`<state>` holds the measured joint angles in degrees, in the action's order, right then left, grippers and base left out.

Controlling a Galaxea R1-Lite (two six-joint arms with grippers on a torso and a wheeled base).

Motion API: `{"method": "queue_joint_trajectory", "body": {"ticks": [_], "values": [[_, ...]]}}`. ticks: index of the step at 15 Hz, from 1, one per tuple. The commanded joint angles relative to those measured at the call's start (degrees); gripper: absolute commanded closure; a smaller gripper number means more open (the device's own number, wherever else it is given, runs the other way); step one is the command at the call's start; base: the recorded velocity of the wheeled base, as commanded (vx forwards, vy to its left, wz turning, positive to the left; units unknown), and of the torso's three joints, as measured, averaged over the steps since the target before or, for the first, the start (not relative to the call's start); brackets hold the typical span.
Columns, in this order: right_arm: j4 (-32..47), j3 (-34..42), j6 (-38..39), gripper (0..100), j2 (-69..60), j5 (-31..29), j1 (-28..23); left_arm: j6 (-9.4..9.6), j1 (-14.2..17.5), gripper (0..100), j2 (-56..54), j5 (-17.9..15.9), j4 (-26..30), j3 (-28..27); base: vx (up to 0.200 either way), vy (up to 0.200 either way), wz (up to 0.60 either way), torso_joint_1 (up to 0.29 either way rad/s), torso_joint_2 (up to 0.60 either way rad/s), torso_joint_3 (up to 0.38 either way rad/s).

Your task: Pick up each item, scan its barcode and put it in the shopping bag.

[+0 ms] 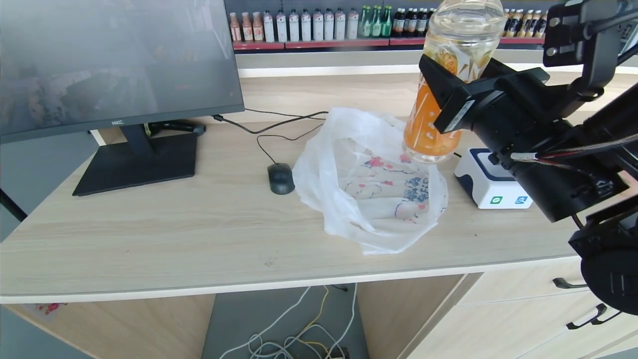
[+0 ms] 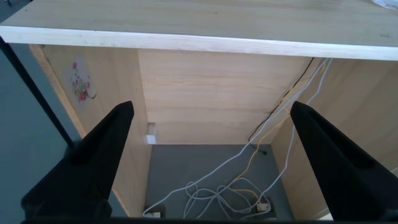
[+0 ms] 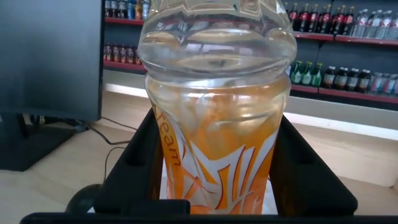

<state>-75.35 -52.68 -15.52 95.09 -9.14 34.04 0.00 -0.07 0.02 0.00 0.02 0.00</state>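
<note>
My right gripper is shut on a clear bottle of orange drink, held in the air above the right side of the white plastic shopping bag. The bottle sits between the black fingers in the right wrist view. The bag lies open on the wooden counter and a printed packet shows through it. The white barcode scanner stands just right of the bag, below the gripper. My left gripper is open and is held in front of the counter, higher than its top.
A black monitor on its stand occupies the counter's back left. A black mouse lies left of the bag, its cable running back. Shelves of bottles line the far wall. Drawers sit under the counter at right.
</note>
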Motion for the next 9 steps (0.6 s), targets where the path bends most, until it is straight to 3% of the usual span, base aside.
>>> {"method": "queue_joint_trajectory", "body": {"ticks": [1,5,9], "values": [[1.0,-1.7,0.1,100,0.4,0.0,1.4,0.00,0.1,0,0.0,0.0,0.0,0.0,0.000,0.000,0.00,0.000,0.00,0.000],[11.6,-11.6,7.3,100,4.5,0.1,1.6,0.00,0.1,0,0.0,0.0,0.0,0.0,0.000,0.000,0.00,0.000,0.00,0.000],[11.8,-21.4,7.8,100,14.3,0.2,1.6,0.00,0.2,0,0.0,0.0,0.0,0.0,0.000,0.000,0.00,0.000,0.00,0.000]]}}
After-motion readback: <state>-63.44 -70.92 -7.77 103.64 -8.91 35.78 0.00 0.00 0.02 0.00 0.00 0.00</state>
